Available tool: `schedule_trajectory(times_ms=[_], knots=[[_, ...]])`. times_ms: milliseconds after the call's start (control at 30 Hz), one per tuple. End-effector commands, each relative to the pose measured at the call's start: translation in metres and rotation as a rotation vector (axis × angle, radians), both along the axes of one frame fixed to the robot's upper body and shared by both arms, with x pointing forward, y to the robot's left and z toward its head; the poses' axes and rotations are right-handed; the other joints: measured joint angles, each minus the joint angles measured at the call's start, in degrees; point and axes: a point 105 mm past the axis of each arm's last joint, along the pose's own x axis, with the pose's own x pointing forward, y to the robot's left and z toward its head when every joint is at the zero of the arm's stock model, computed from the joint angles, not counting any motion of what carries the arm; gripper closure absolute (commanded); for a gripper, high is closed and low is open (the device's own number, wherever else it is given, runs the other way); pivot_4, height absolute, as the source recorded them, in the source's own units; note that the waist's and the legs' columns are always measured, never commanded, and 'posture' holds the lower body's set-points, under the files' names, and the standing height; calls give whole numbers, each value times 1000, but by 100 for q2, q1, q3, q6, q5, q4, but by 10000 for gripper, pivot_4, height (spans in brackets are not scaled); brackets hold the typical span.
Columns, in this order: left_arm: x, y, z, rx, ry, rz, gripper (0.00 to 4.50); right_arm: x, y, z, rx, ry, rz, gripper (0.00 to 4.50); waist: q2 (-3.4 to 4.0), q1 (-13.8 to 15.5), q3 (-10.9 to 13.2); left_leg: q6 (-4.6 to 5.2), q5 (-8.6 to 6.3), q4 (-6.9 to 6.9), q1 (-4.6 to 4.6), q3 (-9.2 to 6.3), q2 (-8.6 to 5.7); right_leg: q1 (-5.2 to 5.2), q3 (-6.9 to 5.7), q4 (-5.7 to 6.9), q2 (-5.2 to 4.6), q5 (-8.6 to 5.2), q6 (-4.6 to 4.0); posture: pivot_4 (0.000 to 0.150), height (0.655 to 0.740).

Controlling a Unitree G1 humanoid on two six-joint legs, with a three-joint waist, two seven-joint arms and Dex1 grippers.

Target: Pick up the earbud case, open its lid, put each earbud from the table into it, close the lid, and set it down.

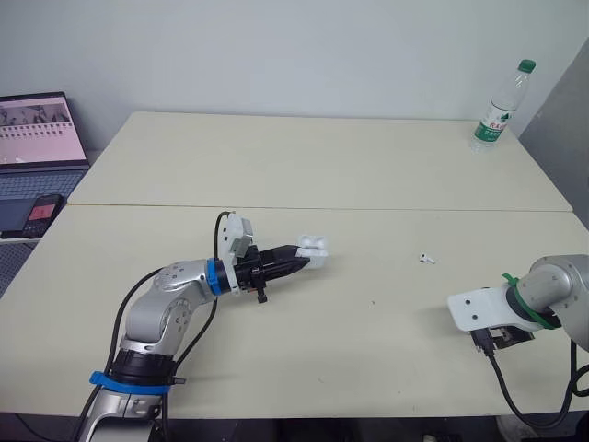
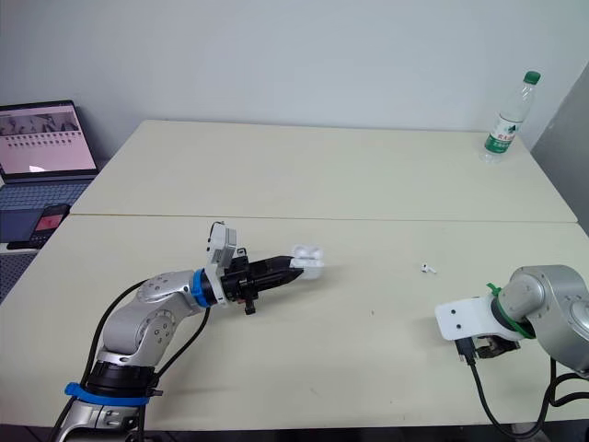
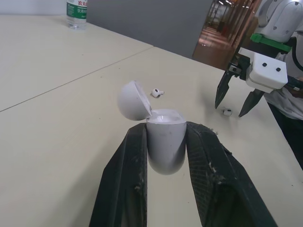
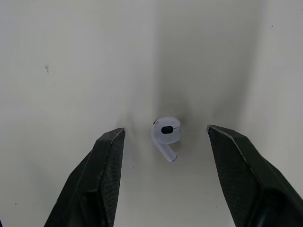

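Left pincer: its two black fingers are clenched on the white earbud case, one finger pressed to each side of the case body, which sticks out just past the fingertips. The case's lid is swung open and tilted back to one side, so the hollow top of the case is exposed. The case is held well above the pale table.

Right pincer: its fingers are spread wide and pointed down at the tabletop. One white earbud is seen lying on the table in the gap between the two fingertips, untouched by either, with its stem angled away from its rounded head.

A second earbud is seen on the table between the two pincers, beyond the tips of the left pincer and well apart from the case.

At the table's far corner, well beyond the right pincer, a plastic water bottle is stood upright.
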Motion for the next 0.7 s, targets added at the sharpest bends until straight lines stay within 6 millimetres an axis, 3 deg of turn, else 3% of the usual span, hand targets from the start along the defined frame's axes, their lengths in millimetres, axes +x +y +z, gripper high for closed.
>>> schedule_trajectory(times_ms=[33, 333, 433, 600, 700], knots=[[-2, -1, 13, -21, -57, -8, 36648, 1, 1, 4, -2, -11, 14, 16334, 0, 0, 0, 0, 0, 0, 0, -1, 0, 0, 0, 0, 0, 0, 0, 1500, 7362], [-1, -1, 13, -18, -56, -11, 36648, 2, 1, 2, -12, -13, 18, 16334, 0, 0, 0, 0, 0, 1, 1, 0, -1, 1, 0, 0, 0, 0, 0, 1500, 7362], [-1, -2, 14, -17, -57, -12, 36648, 0, 1, 1, -14, -6, 19, 22303, 0, 0, 0, 0, 0, 1, 1, 0, -1, 1, 0, 1, 0, 0, 0, 1500, 7362], [-1, -3, 15, -18, -60, -13, 36648, 0, 0, 1, -19, -3, 18, 40536, 0, 0, 0, 0, 0, 1, 1, 0, -1, 2, 0, 1, 1, 0, -1, 1500, 7362], [-1, -3, 16, -17, -61, -14, 36648, 0, 0, 1, -20, -4, 15, 41156, 0, 0, 0, 0, 0, 2, 1, 0, -1, 2, 0, 2, 1, 0, -1, 1500, 7362]])
